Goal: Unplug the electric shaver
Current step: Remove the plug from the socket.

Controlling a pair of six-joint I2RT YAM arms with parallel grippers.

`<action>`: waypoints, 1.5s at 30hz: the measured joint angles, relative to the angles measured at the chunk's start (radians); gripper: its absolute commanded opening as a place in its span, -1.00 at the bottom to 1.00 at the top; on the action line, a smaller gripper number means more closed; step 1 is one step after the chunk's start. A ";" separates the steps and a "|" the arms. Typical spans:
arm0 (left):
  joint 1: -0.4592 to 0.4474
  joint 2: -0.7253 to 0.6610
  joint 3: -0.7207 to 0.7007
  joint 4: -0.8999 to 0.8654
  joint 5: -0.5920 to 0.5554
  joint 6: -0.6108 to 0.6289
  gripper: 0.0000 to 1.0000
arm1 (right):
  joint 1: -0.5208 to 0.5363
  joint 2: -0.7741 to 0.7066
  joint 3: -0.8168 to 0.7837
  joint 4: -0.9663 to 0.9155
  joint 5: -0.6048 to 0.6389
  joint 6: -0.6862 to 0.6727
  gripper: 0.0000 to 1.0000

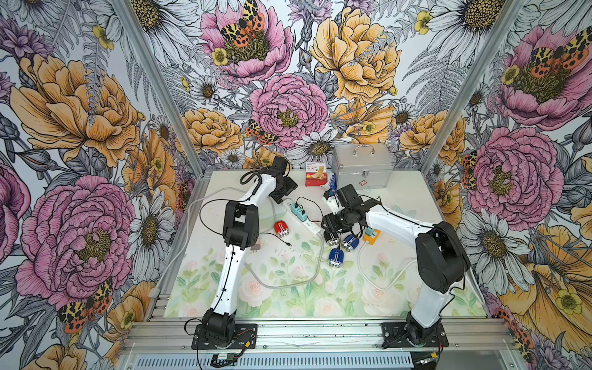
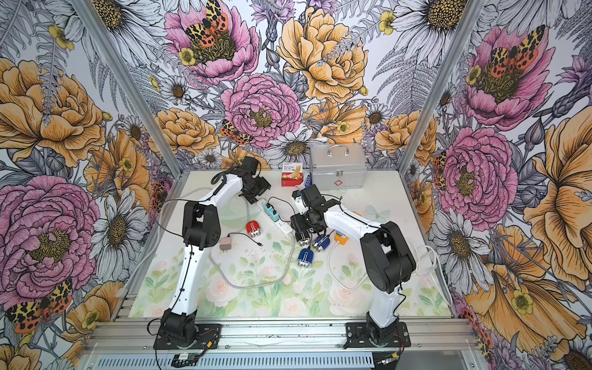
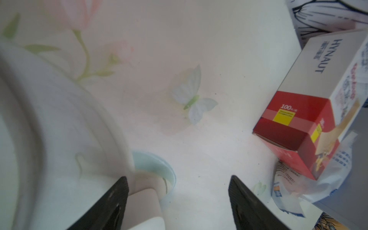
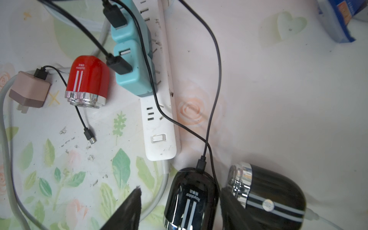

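Found the right tool (image 4: 180, 190) spread, not clenched, set astride the black electric shaver (image 4: 191, 201). Saw one finger standing clear of the shaver's side, with floral surface (image 4: 278, 99) showing in the gap. Saw the opposite finger close in between that shaver and a second black shaver (image 1: 349, 242) lying just beside it. Gripped nothing.

Noted a black cable (image 4: 220, 63) plugged into the rear end of the black electric shaver, just ahead of the fingertips, running away from the tool alongside the white power strip (image 4: 159, 129). Counted two teal USB adapters (image 4: 137, 79) seated on that strip farther out from the tool, each with a black plug in it. Could not trace which one fed the shaver.

Spotted a red shaver (image 4: 87, 79) beyond the strip from the right tool. Next to it, saw a pink adapter (image 4: 29, 91) lying off the strip, its thin cable ending free on the surface. Marked a blue shaver (image 1: 335, 258) on the base side of the right tool and an orange adapter (image 1: 371, 236) beside that arm's wrist.

Found the left tool (image 3: 178, 178) released as well, fingers wide with the strip's end and bare surface between them, poised at the far end of the power strip. Saw a red-and-white bandage box (image 3: 298, 119) ahead of it to one side. Saw a silver first-aid case (image 1: 362, 169) past that box, well apart from both tools.
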 measured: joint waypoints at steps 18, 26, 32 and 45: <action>-0.028 -0.092 -0.164 -0.004 -0.039 -0.008 0.53 | 0.004 -0.006 -0.057 0.056 0.001 0.008 0.28; -0.042 -0.141 -0.252 -0.009 -0.039 -0.012 0.25 | 0.040 -0.022 -0.092 0.084 0.030 0.011 0.27; -0.042 -0.141 -0.257 -0.009 -0.038 -0.031 0.02 | 0.072 -0.022 -0.092 0.119 0.047 0.011 0.25; -0.026 -0.163 -0.286 0.001 0.008 -0.060 -0.20 | 0.148 0.028 -0.039 0.307 0.091 0.007 0.15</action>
